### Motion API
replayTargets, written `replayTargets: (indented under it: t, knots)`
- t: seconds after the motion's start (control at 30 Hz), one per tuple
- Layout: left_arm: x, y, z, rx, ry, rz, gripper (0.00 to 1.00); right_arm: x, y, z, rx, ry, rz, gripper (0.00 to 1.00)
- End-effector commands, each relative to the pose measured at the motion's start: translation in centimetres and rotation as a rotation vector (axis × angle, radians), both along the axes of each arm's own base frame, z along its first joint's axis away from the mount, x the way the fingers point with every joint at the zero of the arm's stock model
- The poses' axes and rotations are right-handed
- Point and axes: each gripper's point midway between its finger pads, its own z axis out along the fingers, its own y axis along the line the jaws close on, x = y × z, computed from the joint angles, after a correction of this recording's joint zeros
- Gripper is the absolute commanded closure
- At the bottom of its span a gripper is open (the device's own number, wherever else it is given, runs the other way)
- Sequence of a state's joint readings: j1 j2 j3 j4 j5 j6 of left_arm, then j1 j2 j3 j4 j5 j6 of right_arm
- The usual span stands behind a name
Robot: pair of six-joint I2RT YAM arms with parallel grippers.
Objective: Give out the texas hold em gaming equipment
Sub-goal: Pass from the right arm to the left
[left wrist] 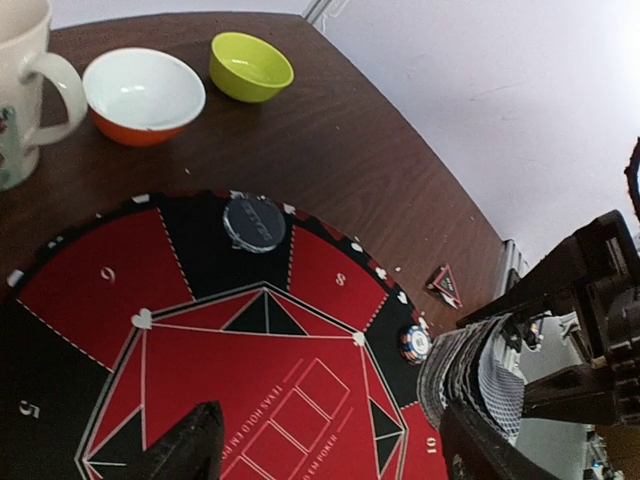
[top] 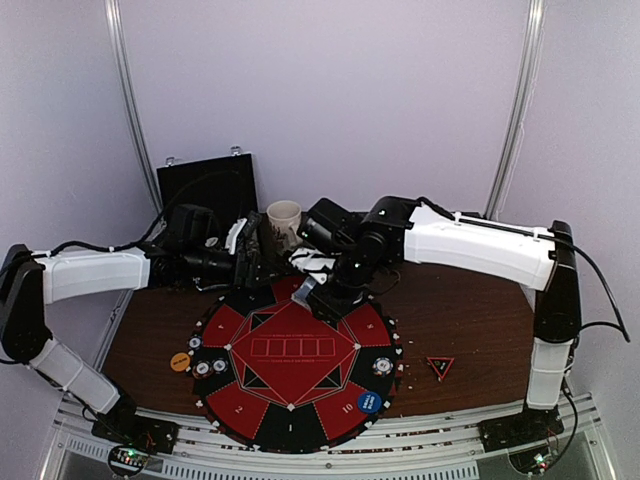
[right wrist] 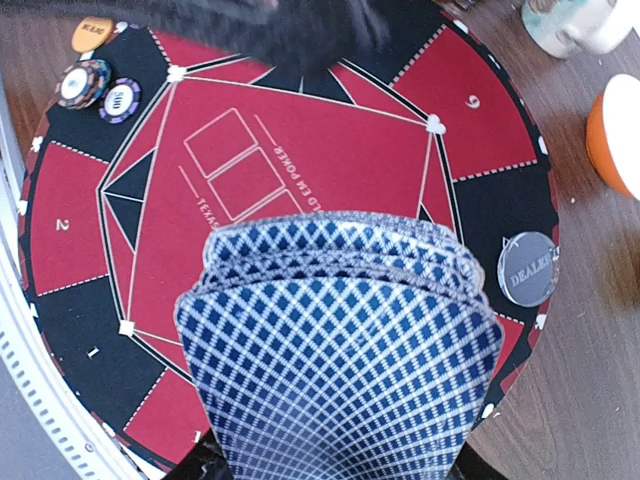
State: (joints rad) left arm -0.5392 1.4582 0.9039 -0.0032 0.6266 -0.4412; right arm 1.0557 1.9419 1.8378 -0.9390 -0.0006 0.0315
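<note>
The right end effector [top: 322, 290] clamps a fanned deck of lattice-backed playing cards [right wrist: 340, 370], lower centre, above the round mat [right wrist: 250, 130]. The left end effector [left wrist: 330, 445] stands wide, empty. Striped chips [right wrist: 82, 83] lie upper left.

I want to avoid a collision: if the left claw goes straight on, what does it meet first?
The left claw would probably meet the round mat first, at its red centre; depth is unclear.
</note>
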Motion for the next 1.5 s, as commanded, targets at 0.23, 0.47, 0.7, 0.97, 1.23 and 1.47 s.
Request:
replayTargets:
  t: [0.23,0.47,0.7,0.97,1.23,1.47]
  knots:
    - [-4.2,-1.5,3.6,-0.240,-0.038,-0.244,0.05,-1.5,1.3,0.1,-0.072,-0.043,0.102,0.50]
    - [-5.8,-2.9,1.2,-0.133,-0.069,-0.308,0.04,-1.5,2.4,0.5,-0.048,-0.060,0.111,0.50]
    - [-5.2,-3.9,0.8,-0.173,-0.009,-0.299,0.12,-2.3,3.1,0.6,-0.069,-0.082,0.151,0.50]
    - [-6.4,-4.5,1.3,-0.203,-0.005,-0.366,0.32,-2.5,3.9,1.1,-0.067,-0.115,0.177,0.51]
    - [-5.9,-4.6,3.0,-0.234,-0.001,-0.399,0.20,-2.9,3.6,0.2,-0.115,-0.120,0.214,0.51]
    - [-5.8,-4.3,4.3,-0.260,-0.006,-0.408,0.13,-3.0,3.6,-0.1,-0.128,-0.121,0.227,0.52]
